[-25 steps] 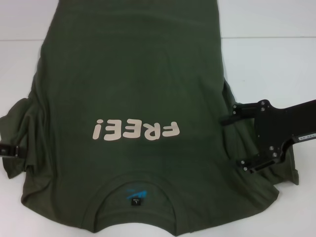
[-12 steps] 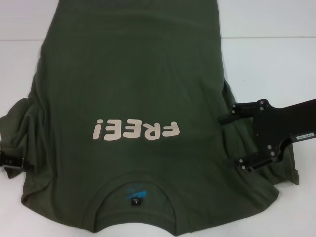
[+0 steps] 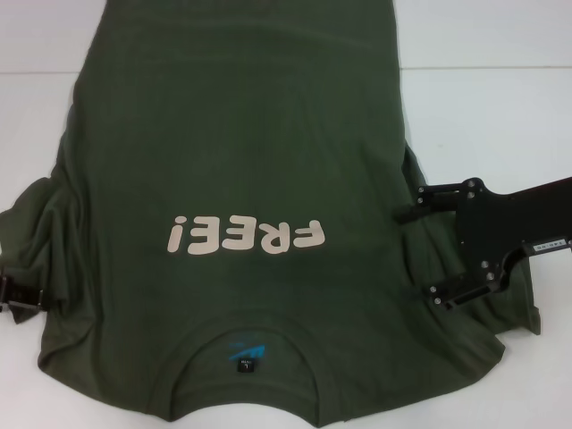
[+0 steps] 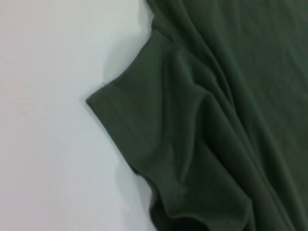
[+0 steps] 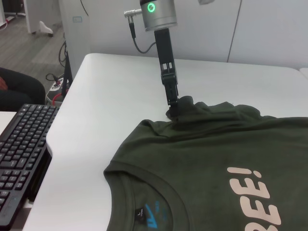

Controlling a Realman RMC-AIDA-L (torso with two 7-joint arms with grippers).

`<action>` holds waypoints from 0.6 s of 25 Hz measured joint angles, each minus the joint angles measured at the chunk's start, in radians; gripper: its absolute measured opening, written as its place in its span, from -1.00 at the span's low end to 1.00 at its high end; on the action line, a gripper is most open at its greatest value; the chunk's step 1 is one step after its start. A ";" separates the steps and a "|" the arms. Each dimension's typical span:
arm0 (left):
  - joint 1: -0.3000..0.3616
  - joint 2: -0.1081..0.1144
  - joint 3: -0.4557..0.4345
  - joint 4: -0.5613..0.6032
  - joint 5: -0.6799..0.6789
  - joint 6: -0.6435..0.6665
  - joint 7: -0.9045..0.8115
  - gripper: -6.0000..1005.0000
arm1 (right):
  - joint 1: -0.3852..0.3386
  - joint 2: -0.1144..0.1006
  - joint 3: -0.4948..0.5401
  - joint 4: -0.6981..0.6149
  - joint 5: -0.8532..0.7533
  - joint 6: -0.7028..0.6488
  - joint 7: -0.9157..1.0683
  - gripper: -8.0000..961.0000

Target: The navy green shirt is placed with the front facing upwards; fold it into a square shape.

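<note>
Office-like lab: white table (image 5: 110,91), keyboard (image 5: 21,154), trailing cables (image 5: 60,77).

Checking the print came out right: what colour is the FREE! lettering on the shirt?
Pale pinkish-white lettering on the shirt, clearest in the head view.

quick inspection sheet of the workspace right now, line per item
surface: white table, bare around the shirt
job's things: navy green shirt front up, unfolded, both sleeves bunched, collar nearest the robot
clutter: nothing seen on the table
grippers: left gripper down at the left sleeve; right gripper over the right sleeve, jaws spread
cables: grey cable at the left wrist
surroundings: black keyboard beside the table, white wall behind
</note>
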 joint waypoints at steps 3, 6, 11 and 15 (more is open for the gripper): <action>0.004 -0.001 0.014 -0.005 0.008 -0.014 0.002 0.51 | 0.000 0.000 0.000 0.000 0.002 0.000 0.000 0.97; 0.000 0.003 0.014 -0.019 0.009 -0.015 0.003 0.38 | 0.000 0.000 0.001 0.000 0.002 0.000 0.000 0.97; -0.001 0.006 0.013 -0.025 0.010 -0.018 0.002 -0.03 | 0.001 0.000 0.002 0.000 0.003 0.005 0.000 0.97; -0.003 0.001 0.014 -0.026 0.010 -0.025 0.000 -0.18 | 0.002 0.000 0.002 0.009 0.003 0.011 -0.001 0.97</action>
